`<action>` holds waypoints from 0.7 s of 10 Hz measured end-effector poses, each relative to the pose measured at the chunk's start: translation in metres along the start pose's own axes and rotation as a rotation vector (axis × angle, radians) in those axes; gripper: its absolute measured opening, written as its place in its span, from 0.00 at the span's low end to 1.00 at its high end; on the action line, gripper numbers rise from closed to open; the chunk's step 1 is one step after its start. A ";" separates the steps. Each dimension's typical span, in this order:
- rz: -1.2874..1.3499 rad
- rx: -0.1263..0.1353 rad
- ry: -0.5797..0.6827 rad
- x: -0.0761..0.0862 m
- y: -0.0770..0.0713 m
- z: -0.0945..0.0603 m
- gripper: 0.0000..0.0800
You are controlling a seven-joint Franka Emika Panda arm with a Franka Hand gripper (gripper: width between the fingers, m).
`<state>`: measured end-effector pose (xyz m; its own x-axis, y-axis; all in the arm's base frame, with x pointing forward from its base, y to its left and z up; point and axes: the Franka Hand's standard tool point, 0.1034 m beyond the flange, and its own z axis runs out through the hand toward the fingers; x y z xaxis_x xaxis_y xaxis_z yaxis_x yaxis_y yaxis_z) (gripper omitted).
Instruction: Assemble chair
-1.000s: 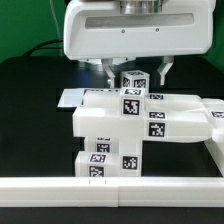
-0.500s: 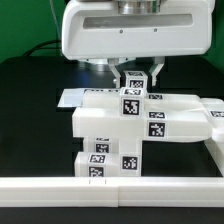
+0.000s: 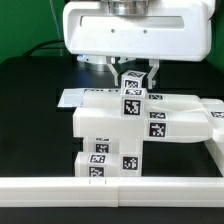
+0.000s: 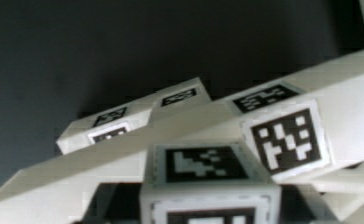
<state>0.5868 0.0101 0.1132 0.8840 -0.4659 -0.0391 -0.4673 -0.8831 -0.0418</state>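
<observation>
The chair stands as a blocky white tagged assembly (image 3: 112,122) in the middle of the black table: a wide flat body on a lower block (image 3: 108,158). A small white tagged block (image 3: 134,84) sticks up from its top. My gripper (image 3: 134,70) hangs straight above it, shut on the block's upper end. In the wrist view the block (image 4: 204,168) sits between my dark fingers (image 4: 118,202), with the assembly's tagged faces (image 4: 282,132) beyond it.
A long plain white rail (image 3: 110,188) runs along the front edge. The marker board (image 3: 68,98) lies flat behind the assembly on the exterior view's left. Another white part (image 3: 214,118) reaches out on the exterior view's right.
My fingers came together from wide apart onto the small upright block. The assembly itself has stayed in place.
</observation>
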 end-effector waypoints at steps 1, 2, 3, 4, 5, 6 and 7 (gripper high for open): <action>0.059 0.001 0.000 0.000 -0.001 0.000 0.36; 0.135 0.001 0.000 -0.001 -0.001 0.000 0.36; 0.198 0.001 0.000 -0.001 -0.002 0.000 0.36; 0.264 0.002 -0.001 -0.001 -0.002 0.000 0.36; 0.296 0.002 -0.001 -0.001 -0.002 0.000 0.36; 0.373 0.005 -0.002 -0.001 -0.003 0.000 0.36; 0.475 0.022 -0.012 -0.001 -0.003 0.000 0.36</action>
<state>0.5871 0.0138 0.1134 0.5721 -0.8171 -0.0708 -0.8201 -0.5709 -0.0380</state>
